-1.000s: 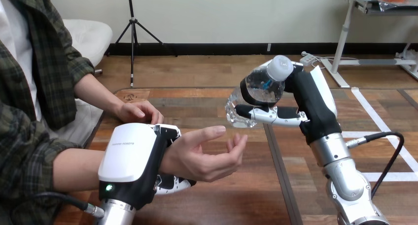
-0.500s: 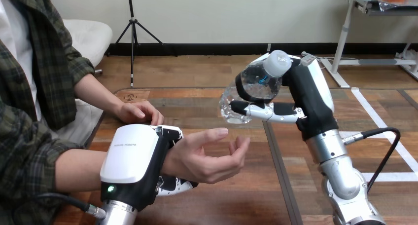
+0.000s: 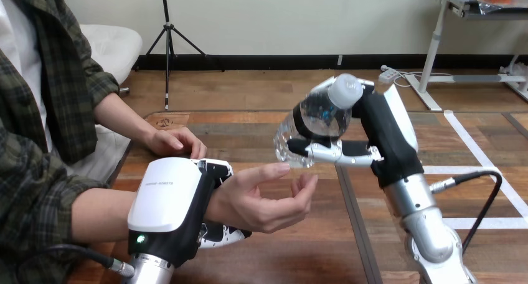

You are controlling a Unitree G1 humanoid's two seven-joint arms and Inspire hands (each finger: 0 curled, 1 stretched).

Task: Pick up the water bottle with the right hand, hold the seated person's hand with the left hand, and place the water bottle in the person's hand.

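While my left robot hand (image 3: 167, 206), nearest me, wraps the person's wrist (image 3: 218, 202), the person's hand (image 3: 264, 198) sits thumb-up just beyond. Farther out, right robot hand (image 3: 381, 134) grips the water bottle (image 3: 313, 123): tilted, cap up-right, base down-left, just above their fingertips (image 3: 283, 167), contact unclear. Next move, I reckon: down-left into palm.

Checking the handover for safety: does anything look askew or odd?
Only the water bottle, held tilted in the right hand, cap up, base pointing toward the person's hand. No spill or damage shows.
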